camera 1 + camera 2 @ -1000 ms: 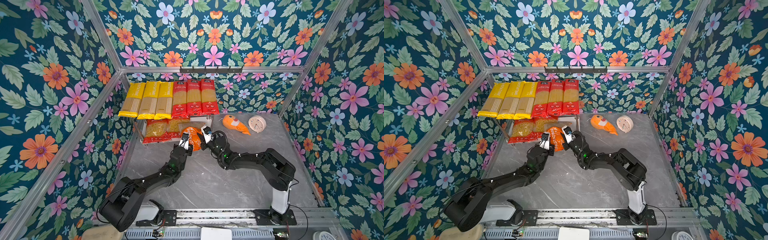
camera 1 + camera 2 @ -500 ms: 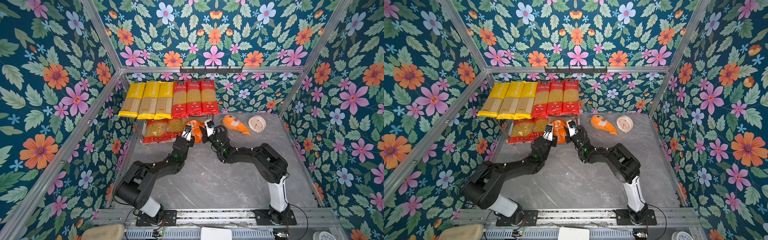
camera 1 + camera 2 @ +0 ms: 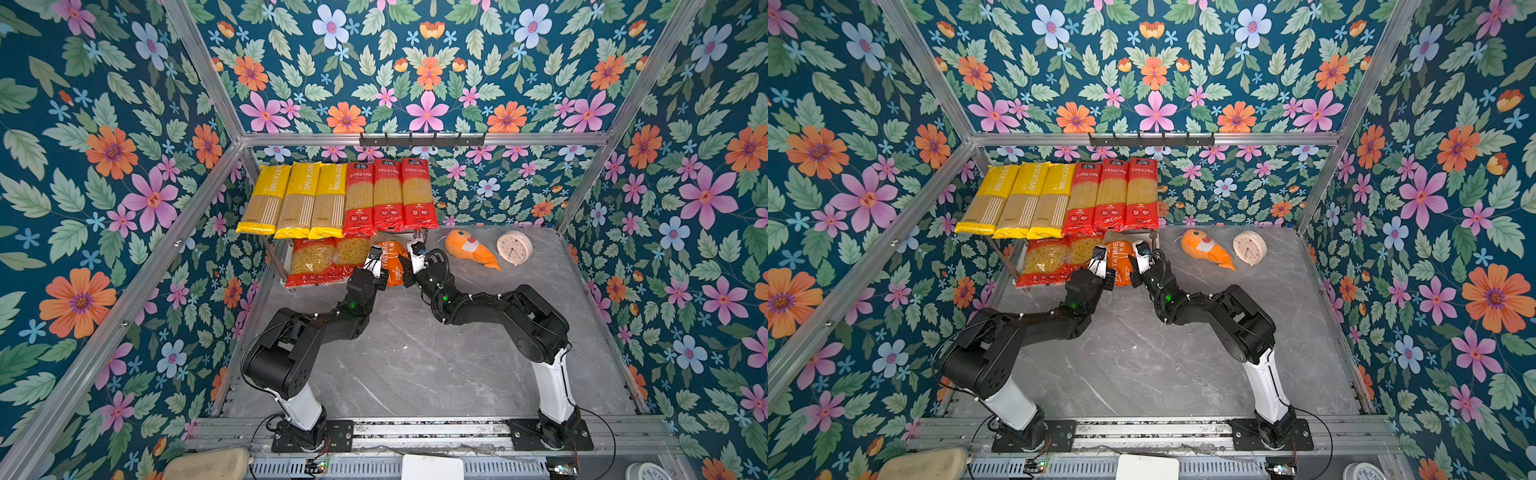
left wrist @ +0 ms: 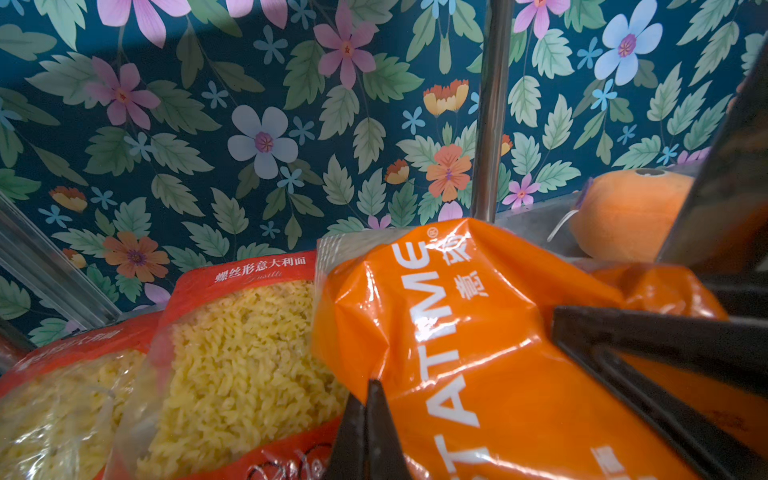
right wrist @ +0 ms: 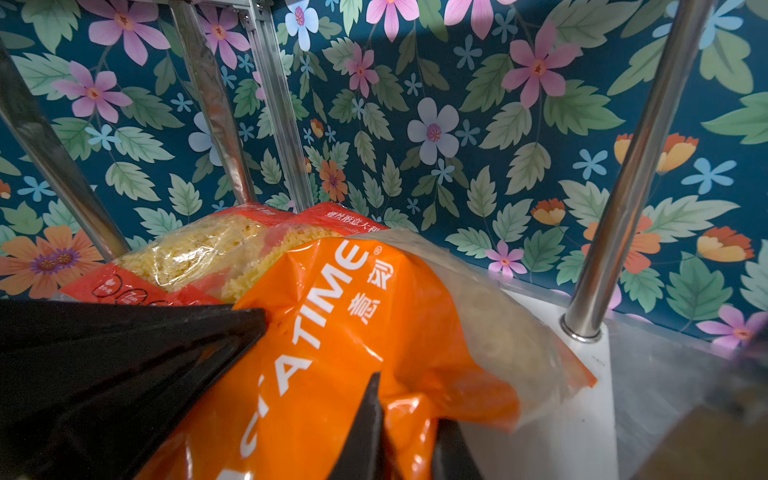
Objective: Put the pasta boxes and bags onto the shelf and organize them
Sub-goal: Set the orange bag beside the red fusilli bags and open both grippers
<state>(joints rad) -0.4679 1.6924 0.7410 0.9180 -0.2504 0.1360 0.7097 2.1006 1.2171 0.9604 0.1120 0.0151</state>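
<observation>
Floral wallpaper (image 3: 124, 174) encloses the grey marble table (image 3: 415, 365). The orange PASTATIME bag (image 3: 394, 266) lies on the lower board of the shelf (image 5: 582, 407). The right jaws pinch it, and the left jaws are shut on its thin edge.

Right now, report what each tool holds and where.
The orange PASTATIME bag: left tool pinches its near left edge, right tool its near right edge.

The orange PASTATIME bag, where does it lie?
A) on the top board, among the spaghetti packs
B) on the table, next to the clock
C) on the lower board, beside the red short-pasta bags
C: the orange PASTATIME bag lies on the white lower board, right beside the red short-pasta bags.
</observation>
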